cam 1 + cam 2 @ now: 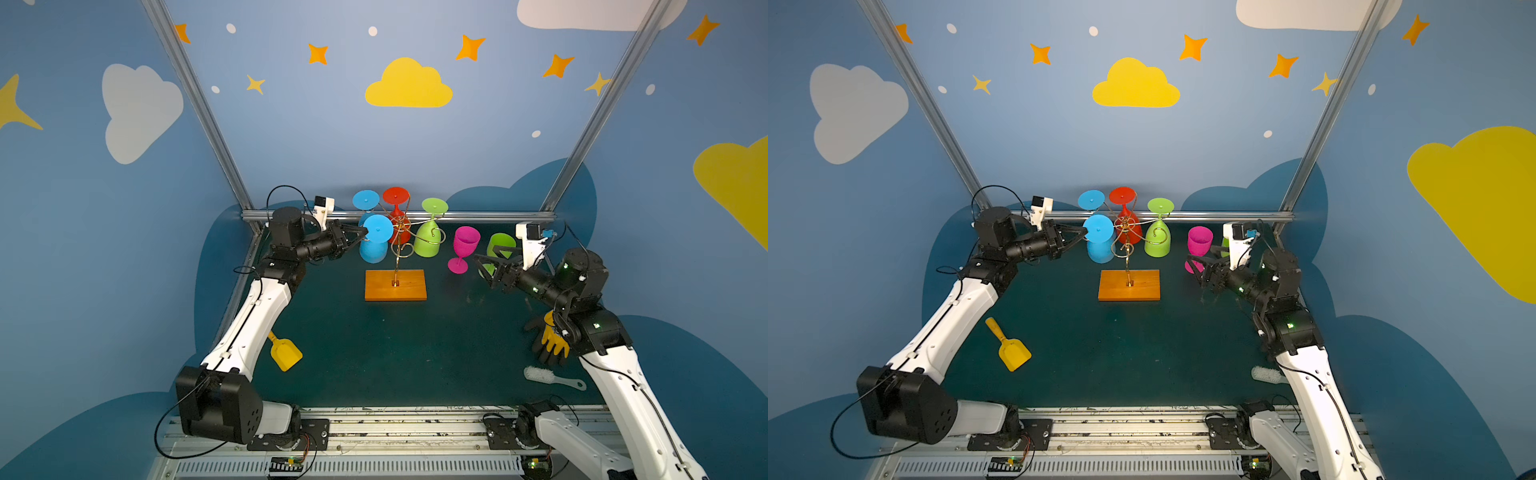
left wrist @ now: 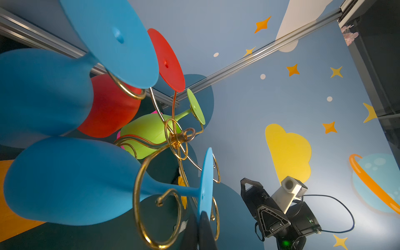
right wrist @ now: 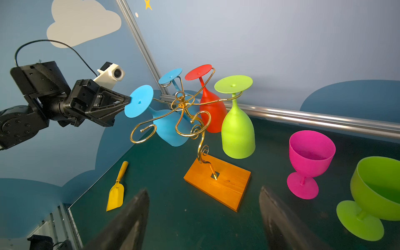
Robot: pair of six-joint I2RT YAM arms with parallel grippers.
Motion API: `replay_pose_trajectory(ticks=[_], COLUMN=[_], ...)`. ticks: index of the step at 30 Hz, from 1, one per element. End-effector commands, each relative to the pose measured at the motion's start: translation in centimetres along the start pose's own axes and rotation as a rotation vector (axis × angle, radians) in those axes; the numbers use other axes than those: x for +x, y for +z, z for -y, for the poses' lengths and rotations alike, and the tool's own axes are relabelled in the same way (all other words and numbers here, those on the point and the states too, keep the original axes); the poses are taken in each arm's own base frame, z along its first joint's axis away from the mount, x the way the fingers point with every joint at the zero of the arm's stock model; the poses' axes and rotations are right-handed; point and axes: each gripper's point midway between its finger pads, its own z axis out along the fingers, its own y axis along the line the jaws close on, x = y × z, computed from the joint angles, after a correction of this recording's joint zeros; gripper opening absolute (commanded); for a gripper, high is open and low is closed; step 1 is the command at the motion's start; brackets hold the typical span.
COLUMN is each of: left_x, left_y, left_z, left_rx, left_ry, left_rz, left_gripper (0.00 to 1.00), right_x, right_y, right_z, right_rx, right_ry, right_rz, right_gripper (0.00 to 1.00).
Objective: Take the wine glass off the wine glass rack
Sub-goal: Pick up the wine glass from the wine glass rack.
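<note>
Wine glass rack (image 1: 395,286) stands mid-table on the dark mat (image 1: 395,353) with four glasses hanging bowl-down. The target looks like the near blue wine glass (image 1: 374,249). It's on the rack's left-arm side, tilted, and not clear of the wire. Left gripper (image 3: 129,100) is closed flat on the edge of its foot disc, a thin pinch only. Right gripper (image 3: 204,190) is spread wide and empty, low near the pink glass (image 1: 466,241) and green glass (image 1: 503,243) standing on the mat.

Risks, my read:
- The rack is top-heavy on a small base and nothing pins it. If the stem snags in a scroll during the pull, the whole thing tips, taking the red glass (image 1: 396,195), lime glass (image 1: 428,241) and second blue glass (image 1: 365,200) with it.
- The bowl could knock the second blue glass just behind it.
- With an edge pinch on a smooth disc, the glass can pivot or slip out.

Materials:
- Mat: matte, faintly grainy.
- Base: varnished orange-brown wood, a flat rectangular block.
- Glasses: opaque and matte, plastic-looking, with tulip bowls, thin stems and flat round feet with a centre dimple.
- Wire: thin polished gold with curled scrolls, probably springy.
</note>
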Motion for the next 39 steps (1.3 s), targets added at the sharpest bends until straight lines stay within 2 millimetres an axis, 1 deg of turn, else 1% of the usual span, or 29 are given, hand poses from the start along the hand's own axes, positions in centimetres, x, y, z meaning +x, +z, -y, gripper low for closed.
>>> replay_pose_trajectory(ticks=[1,13,20,33,39], left_x=[0.2,2.0,2.3,3.1,2.8], left_y=[-0.2,-1.3,-2.7,-6.2,-8.7], left_z=[1.4,1.4,1.7,1.7,3.0], left_rx=[0.035,0.012,0.005,-0.007,0.016], left_ry=[0.048,0.06,0.069,0.057,0.065], left_rz=[-0.022,-0.053,-0.027,0.002,0.031], left_gripper=[0.03,0.03,0.03,0.03,0.03], right_x=[0.2,0.4,0.4,0.4,0.3], right_y=[-0.4,-0.3,-0.4,-0.3,-0.4], right_z=[-0.2,-0.2,-0.2,-0.3,-0.3], right_rx=[0.0,0.001,0.0,-0.005,-0.004], right_ry=[-0.006,-0.003,-0.003,-0.001,-0.008], right_rz=[0.0,-0.004,-0.006,-0.008,-0.007], right_gripper=[0.79,0.79,0.79,0.79,0.79])
